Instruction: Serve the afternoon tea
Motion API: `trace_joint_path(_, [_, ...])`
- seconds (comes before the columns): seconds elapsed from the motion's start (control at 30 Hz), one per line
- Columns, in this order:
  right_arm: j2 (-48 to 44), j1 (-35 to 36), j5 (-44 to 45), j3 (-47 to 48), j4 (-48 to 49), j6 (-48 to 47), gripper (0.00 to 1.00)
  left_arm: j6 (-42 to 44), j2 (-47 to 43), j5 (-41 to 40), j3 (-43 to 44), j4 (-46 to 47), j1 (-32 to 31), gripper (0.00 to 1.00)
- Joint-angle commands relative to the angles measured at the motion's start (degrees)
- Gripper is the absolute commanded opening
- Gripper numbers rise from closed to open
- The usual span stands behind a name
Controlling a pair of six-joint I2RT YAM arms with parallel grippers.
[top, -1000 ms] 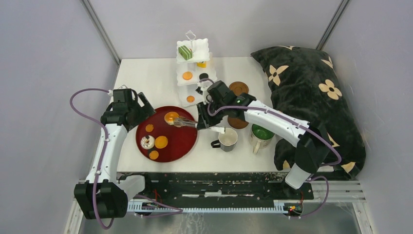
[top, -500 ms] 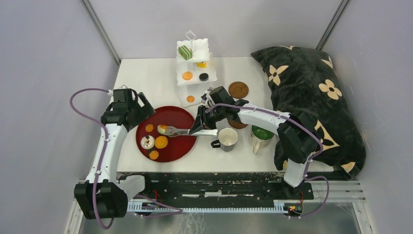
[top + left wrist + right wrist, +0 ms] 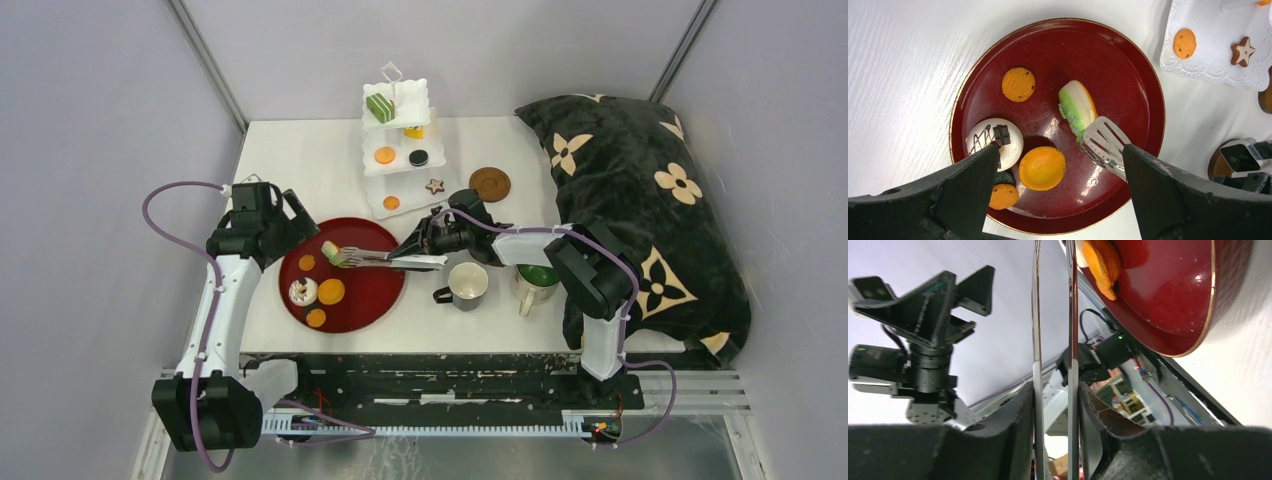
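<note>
**Right arm working the tongs over the red tray**

The right gripper is reaching left across the desk, and its fingers are pinching the handle end of the metal tongs, pressing the two blades close together. The tongs' slotted head is touching the lower end of a green, white and orange sweet, which is standing tilted on edge near the middle of the dark red tray; whether it is lifting off the tray cannot be told.

The left gripper is hovering over the tray's left rim, its fingers spread wide and holding nothing.

Lying flat on the tray are an orange cookie, a white donut with chocolate topping, an orange disc and a smaller cookie.

Behind the tray, the white three-tier stand is carrying a green striped cake on top and a star cookie on its lowest tier. A brown coaster is lying just right of the stand. Two mugs, a white mug and a green-lined mug, are standing near the desk's front edge.
</note>
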Motion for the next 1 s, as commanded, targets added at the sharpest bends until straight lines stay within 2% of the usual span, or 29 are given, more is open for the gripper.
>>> trace_joint_path(0.0, [0.7,-0.9,-1.8,-2.1,16.6,13.5,0.01,0.9,-1.4,-1.0,0.7,1.3,0.3,1.0])
trace_joint_path(0.4, [0.8,-2.3,-1.3,-4.7,20.5,21.1,0.03,0.5,-0.7,-0.9,1.1,1.3,0.3,1.0])
trace_joint_path(0.73, [0.0,-3.0,-0.3,-5.9,17.8,19.9,0.3,0.6,-0.4,-1.0,1.5,1.3,0.3,1.0])
trace_joint_path(0.97, [-0.2,-3.6,0.1,-6.8,18.1,20.1,0.34,0.5,-0.2,-1.0,1.3,1.4,0.3,1.0])
